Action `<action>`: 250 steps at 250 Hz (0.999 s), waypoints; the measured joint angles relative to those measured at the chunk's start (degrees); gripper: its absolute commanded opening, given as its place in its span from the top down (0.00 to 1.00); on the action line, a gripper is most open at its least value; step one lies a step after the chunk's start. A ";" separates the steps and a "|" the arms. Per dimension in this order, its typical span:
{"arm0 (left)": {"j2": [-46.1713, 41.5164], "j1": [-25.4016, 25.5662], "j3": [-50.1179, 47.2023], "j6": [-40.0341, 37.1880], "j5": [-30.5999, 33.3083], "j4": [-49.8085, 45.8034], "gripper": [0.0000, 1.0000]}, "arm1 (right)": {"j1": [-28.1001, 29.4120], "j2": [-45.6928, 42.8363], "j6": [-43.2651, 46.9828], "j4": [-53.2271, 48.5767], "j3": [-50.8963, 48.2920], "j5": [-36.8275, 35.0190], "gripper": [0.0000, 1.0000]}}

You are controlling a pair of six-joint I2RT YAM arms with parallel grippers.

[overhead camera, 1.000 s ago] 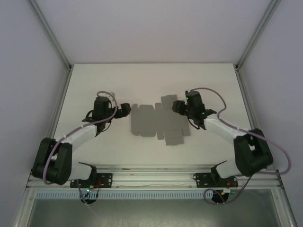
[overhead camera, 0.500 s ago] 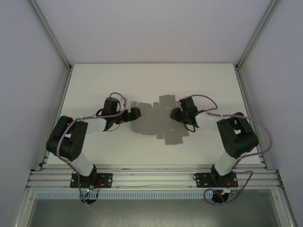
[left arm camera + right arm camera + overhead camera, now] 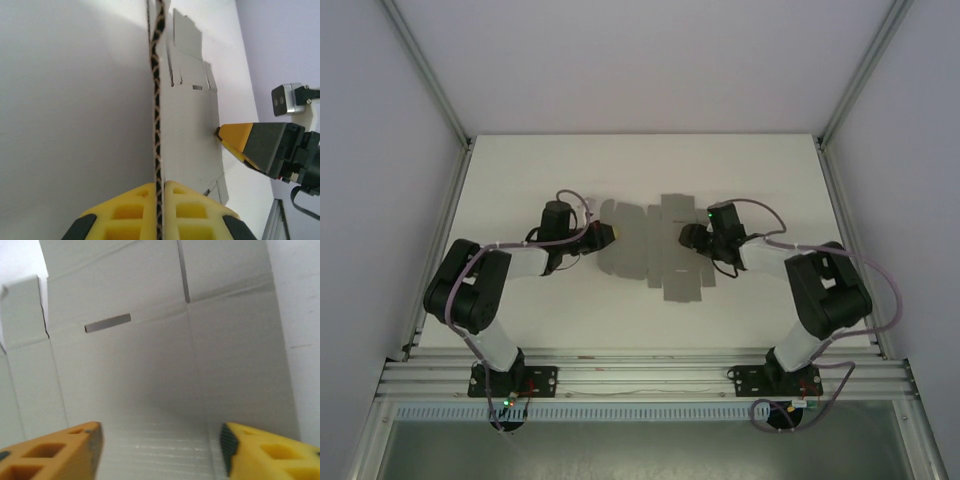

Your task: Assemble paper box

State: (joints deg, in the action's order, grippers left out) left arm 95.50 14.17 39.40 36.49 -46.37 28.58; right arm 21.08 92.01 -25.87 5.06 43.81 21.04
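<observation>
The paper box [image 3: 645, 250] is a flat grey die-cut sheet with flaps, lying mid-table between the two arms. My left gripper [image 3: 606, 234] is at the sheet's left edge. In the left wrist view its yellow fingers [image 3: 134, 210] are shut on the paper box [image 3: 192, 125], and the corrugated edge runs straight up between them from my left gripper [image 3: 160, 202]. My right gripper [image 3: 688, 238] is over the sheet's right part. Its fingers [image 3: 55, 450] stand wide apart above the paper box [image 3: 150, 370], and my right gripper [image 3: 160, 455] holds nothing. One right fingertip [image 3: 235, 135] touches or nearly touches the sheet.
White table [image 3: 640, 170] bounded by walls and metal frame posts at the back corners. An aluminium rail [image 3: 640, 375] with both arm bases runs along the near edge. Bare table lies behind and in front of the sheet.
The left gripper has moved in to the sheet's left edge and shut on it. The right gripper has shifted onto the sheet and opened wider. The sheet has slid slightly toward the back.
</observation>
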 measured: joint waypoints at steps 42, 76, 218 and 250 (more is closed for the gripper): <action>-6.93 -0.07 0.00 -0.28 -1.46 1.38 1.00 | -6.58 -12.63 3.89 -3.58 -0.85 4.79 0.18; -13.60 -0.07 0.00 0.20 -3.76 3.58 1.00 | -12.61 -22.21 7.26 -4.04 -1.64 12.50 0.22; -27.43 -0.85 0.74 2.93 -6.91 2.14 1.00 | -19.02 -29.05 10.08 0.39 -7.15 38.93 0.82; -27.58 -0.94 0.72 2.80 -5.79 0.92 1.00 | -18.99 -31.28 11.26 1.16 -8.28 40.28 1.00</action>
State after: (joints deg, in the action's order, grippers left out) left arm 67.92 13.23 40.12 39.29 -52.16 29.50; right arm 2.09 60.73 -14.61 6.22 35.53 61.32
